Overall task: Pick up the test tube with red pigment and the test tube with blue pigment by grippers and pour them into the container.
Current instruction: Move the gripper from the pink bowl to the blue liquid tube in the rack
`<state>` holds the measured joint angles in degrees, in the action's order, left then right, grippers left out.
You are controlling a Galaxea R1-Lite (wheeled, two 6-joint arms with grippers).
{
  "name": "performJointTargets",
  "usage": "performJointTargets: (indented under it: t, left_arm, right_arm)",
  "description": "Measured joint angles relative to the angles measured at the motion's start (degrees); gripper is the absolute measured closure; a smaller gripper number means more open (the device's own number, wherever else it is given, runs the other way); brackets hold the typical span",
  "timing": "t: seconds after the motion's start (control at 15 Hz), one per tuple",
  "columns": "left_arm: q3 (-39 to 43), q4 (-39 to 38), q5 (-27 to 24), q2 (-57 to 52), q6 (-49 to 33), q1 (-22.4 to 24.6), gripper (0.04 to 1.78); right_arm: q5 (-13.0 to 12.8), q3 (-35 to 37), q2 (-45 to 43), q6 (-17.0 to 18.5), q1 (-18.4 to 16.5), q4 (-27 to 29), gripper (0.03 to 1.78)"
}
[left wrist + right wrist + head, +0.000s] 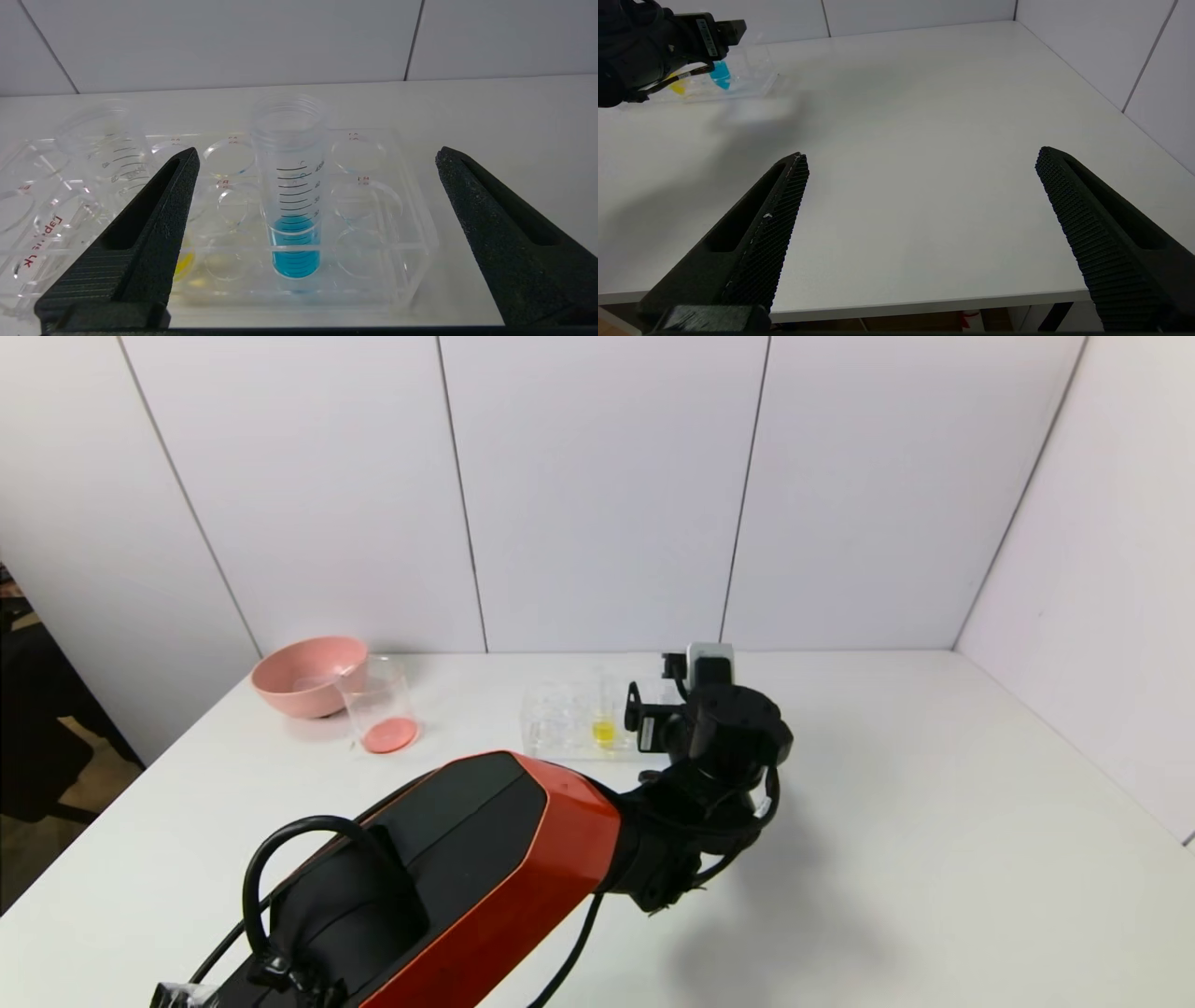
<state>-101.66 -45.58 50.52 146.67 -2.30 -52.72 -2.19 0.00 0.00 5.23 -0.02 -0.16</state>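
Observation:
The test tube with blue pigment [292, 196] stands upright in a clear rack [416, 233]. My left gripper [317, 154] is open, with one finger on each side of the tube and not touching it. In the head view the left gripper [665, 705] hovers at the rack [560, 719] and hides the blue tube. The container [378, 705], a clear beaker, holds a thin layer of red liquid at its bottom. No tube with red liquid shows; a tube [112, 149] with yellow liquid stands in the rack. My right gripper [922, 156] is open and empty above the table's front edge.
A pink bowl [308, 674] stands right behind the beaker at the table's far left. A tube with yellow liquid [604, 730] sits in the rack beside the blue one. White walls close the table's far side and right side.

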Motion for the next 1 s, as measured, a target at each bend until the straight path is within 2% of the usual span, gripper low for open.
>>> performJointTargets:
  t: [0.73, 0.87, 1.0]
  left_arm:
    - [-3.6, 0.0, -0.8, 2.8, 0.2, 2.0, 0.06]
    - [-4.2, 0.0, -0.8, 3.0, 0.2, 2.1, 0.12]
    - [-4.8, -0.2, -0.9, 3.3, 0.4, 2.6, 0.3]
  right_arm:
    - [0.0, 0.0, 0.0, 0.0, 0.0, 0.0, 0.04]
    - [0.0, 0.0, 0.0, 0.0, 0.0, 0.0, 0.04]
    - [0.0, 0.0, 0.0, 0.0, 0.0, 0.0, 0.04]
